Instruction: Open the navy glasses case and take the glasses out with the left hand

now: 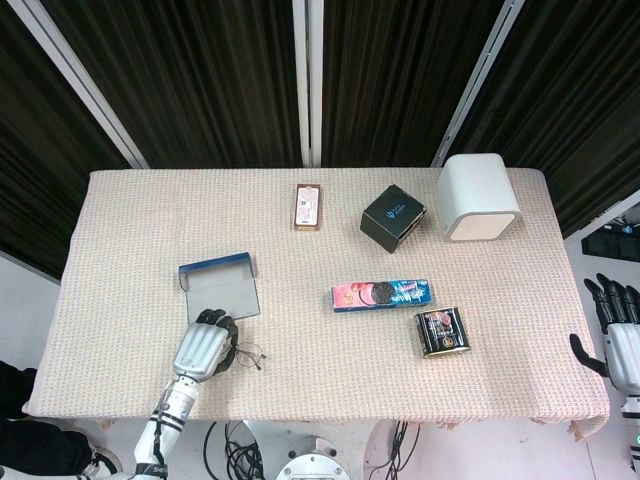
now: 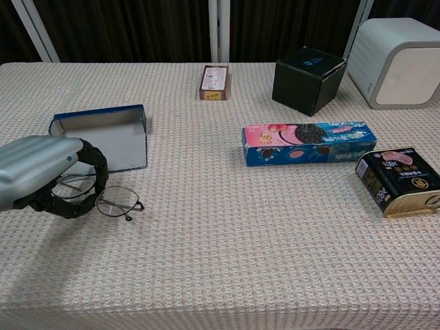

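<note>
Your left robot hand (image 2: 38,175) has its dark fingers (image 2: 93,161) curled around one lens of the glasses (image 2: 103,199), holding them low over the counter (image 1: 320,375), just in front of the navy glasses case (image 2: 103,134) on the side nearer you. The other lens sticks out past the fingers toward the counter's middle. You cannot tell from either view whether the frame touches the cloth or hangs just above it.

The navy glasses case lies open, lid flat, its pale grey lining showing; nothing sits inside it.

Moving right from the case, a small reddish-brown box (image 1: 308,206) lies well behind and to the right of it, toward the curtain. Further right stands a black cube box (image 2: 307,79), closed, and beyond that a white rounded appliance (image 2: 399,60) at the far right corner. Nearer you than the cube, a blue cookie box (image 2: 308,143) lies lengthwise, closed, and just right of it a black tin (image 2: 401,180) lies on its side.

Your right robot hand (image 1: 620,335) is far from the case, off the counter's right edge, fingers spread and holding nothing.
</note>
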`<state>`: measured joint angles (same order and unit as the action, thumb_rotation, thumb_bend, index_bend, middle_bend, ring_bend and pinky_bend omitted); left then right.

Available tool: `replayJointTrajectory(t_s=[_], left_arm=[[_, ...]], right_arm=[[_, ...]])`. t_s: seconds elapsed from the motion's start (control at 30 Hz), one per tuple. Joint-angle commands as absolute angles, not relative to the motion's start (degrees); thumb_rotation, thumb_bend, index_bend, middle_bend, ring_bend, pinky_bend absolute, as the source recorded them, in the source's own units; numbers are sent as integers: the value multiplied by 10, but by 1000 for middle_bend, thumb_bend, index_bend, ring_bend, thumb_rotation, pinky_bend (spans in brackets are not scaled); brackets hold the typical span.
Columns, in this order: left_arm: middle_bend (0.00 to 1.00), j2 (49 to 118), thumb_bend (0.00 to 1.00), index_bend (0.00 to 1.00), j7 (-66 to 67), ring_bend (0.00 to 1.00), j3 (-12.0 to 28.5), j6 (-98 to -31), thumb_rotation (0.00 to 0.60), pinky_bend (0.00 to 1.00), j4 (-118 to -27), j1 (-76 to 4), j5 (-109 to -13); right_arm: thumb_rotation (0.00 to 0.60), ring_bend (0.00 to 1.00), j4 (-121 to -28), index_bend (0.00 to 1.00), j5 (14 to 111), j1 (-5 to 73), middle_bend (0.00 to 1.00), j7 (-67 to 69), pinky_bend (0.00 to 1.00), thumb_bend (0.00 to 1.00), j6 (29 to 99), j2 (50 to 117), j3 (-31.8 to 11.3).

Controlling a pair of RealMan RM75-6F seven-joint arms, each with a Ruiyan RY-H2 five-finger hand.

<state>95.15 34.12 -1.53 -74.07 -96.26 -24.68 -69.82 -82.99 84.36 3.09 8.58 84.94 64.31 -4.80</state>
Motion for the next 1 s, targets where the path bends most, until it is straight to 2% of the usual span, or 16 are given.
replayJointTrajectory(t_s=[0.03,0.13,0.23,0.37,0.73,0.83,1.0], left_arm=[[329,946,415,439,330,188,-21,-734,600,216,-959,-247,-716],[277,939,323,207,318,158,-25,-726,600,207,-956,-248,-731],[201,934,270,120,307,86,-26,-718,600,158,-954,-249,-740],[147,929,246,102,305,46,-27,-709,600,119,-955,-248,-742],[122,893,245,94,318,8,-26,-718,600,91,-1008,-240,-763],[109,872,246,94,333,0,-24,-728,600,82,-1035,-236,-765],[91,828,277,94,327,0,5,-778,600,73,-1060,-223,-782]], right_arm=[[600,0,-830,0,843,31,0,86,0,301,850,643,-48],[600,0,-829,0,843,31,0,86,0,301,850,643,-49],[600,0,-829,0,843,31,0,86,0,302,851,643,-49],[600,0,-830,0,843,30,0,85,0,302,852,642,-49],[600,0,-835,0,844,29,0,84,0,301,856,639,-51],[600,0,-836,0,844,29,0,84,0,302,859,638,-52],[600,0,-836,0,844,25,0,86,0,301,869,636,-54]])
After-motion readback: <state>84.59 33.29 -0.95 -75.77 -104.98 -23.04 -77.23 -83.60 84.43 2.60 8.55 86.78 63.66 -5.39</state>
